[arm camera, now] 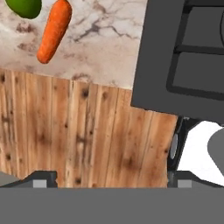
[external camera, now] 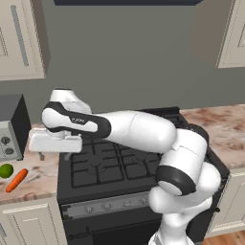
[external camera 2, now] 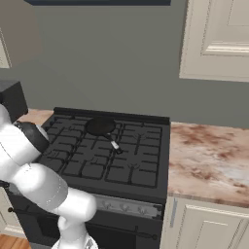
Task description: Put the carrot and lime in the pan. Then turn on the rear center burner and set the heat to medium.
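Observation:
The orange carrot point(external camera: 16, 180) point(arm camera: 54, 30) lies on the marble counter left of the stove, and the green lime point(external camera: 5, 170) point(arm camera: 25, 6) sits right beside it. My gripper point(external camera: 55, 155) point(arm camera: 111, 180) hangs open and empty over the counter's front edge by the stove's left side, to the right of both. The black pan point(external camera 2: 101, 127) rests on the rear grating about mid-stove, its handle pointing toward the front. It covers the rear center burner beneath it.
The black stove point(external camera: 103, 165) point(external camera 2: 97, 160) has a row of knobs point(external camera: 103, 206) point(external camera 2: 124, 206) along its front. A dark appliance point(external camera: 9, 129) stands on the counter behind the carrot. Marble counter point(external camera 2: 209, 155) stretches right of the stove. Wall cabinets hang above.

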